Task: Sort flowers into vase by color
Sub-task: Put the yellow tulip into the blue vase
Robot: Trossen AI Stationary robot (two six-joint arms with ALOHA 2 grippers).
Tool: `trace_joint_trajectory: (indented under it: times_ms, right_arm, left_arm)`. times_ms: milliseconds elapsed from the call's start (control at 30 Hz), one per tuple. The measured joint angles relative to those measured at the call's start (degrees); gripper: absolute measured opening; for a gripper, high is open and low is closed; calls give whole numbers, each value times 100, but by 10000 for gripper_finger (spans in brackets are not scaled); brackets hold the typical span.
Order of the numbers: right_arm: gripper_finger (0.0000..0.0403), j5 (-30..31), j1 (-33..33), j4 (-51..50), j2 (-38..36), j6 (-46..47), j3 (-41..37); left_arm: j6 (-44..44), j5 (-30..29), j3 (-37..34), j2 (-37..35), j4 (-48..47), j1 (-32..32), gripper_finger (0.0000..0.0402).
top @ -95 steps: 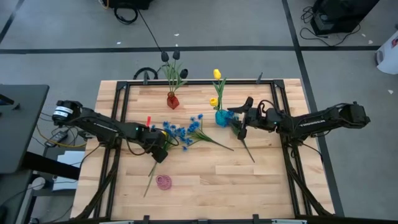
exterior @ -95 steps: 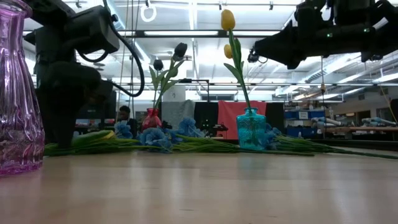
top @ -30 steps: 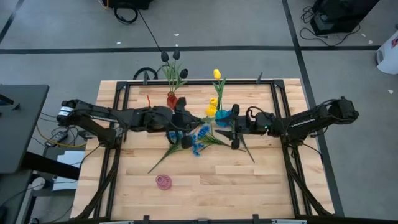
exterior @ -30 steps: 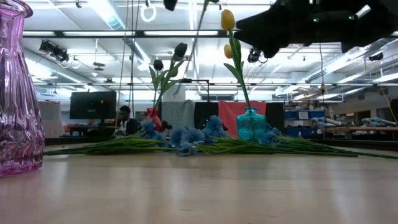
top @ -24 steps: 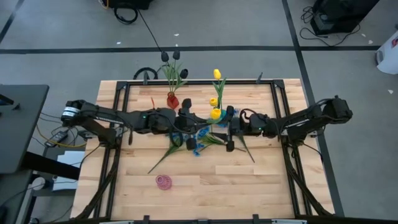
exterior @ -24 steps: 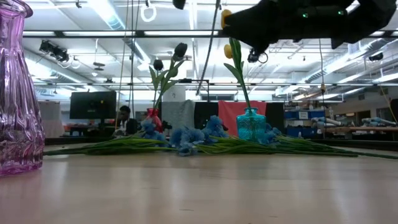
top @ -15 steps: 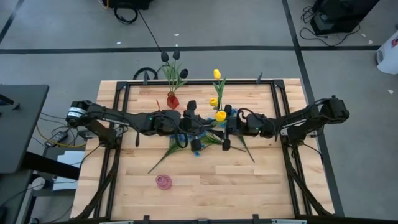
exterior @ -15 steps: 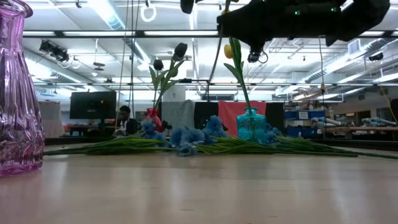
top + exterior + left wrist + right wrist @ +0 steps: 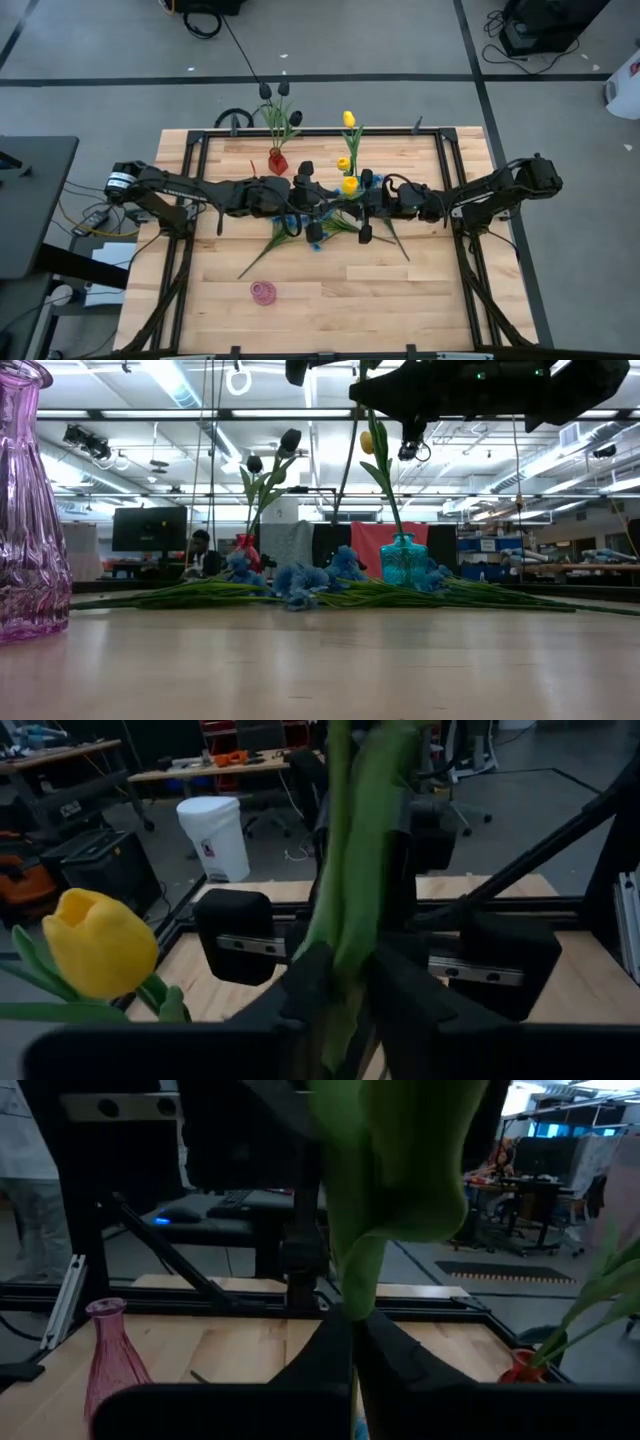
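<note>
A yellow tulip hangs over the middle of the table between my two grippers. Its long green stem slants down, clear of the wood. My left gripper reaches in from the left and my right gripper from the right; only the right is shut on the stem. Beside them stands the teal vase with two yellow tulips. The red vase holds dark tulips. Blue flowers lie flat on the table. My left gripper is opening to let go of the tulip's stem and leaf between its two fingers, coming level from the table's left, across the stem. The stem stands nearly upright and lifted clear. My right gripper pinches the same stem and leaf level from the table's right, facing the left gripper.
A pink vase stands alone near the table's front left. Loose green stems and blue blossoms lie under both arms. A black frame runs along the table's edges.
My left gripper has carried the yellow tulip toward the table's right, nearer the teal vase, with the stem hanging below it. My right gripper has come toward the left and now meets the stem opposite the left gripper.
</note>
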Motion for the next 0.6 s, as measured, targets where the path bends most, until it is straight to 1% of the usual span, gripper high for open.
trace_joint_trajectory:
  times_ms: [133, 233, 400, 500, 600]
  right_arm:
    - [26, 12, 0, -167, -76, 106, 0]
    - [29, 30, 2, -456, -289, 124, 0]
    - [18, 65, 16, -1072, -693, 224, 0]
    - [20, 448, 107, -1452, -891, 250, 0]
    - [30, 962, 256, -1836, -1124, 246, -1]
  left_arm:
    - [-2, 4, 0, -173, -326, 0, 131]
    - [0, 5, 0, -423, -801, 0, 153]
    - [-168, 29, 2, -587, -1588, -23, 158]
    - [-218, 216, -33, -583, -1721, -93, 158]
    - [-245, 246, -352, -596, -1396, -158, 158]
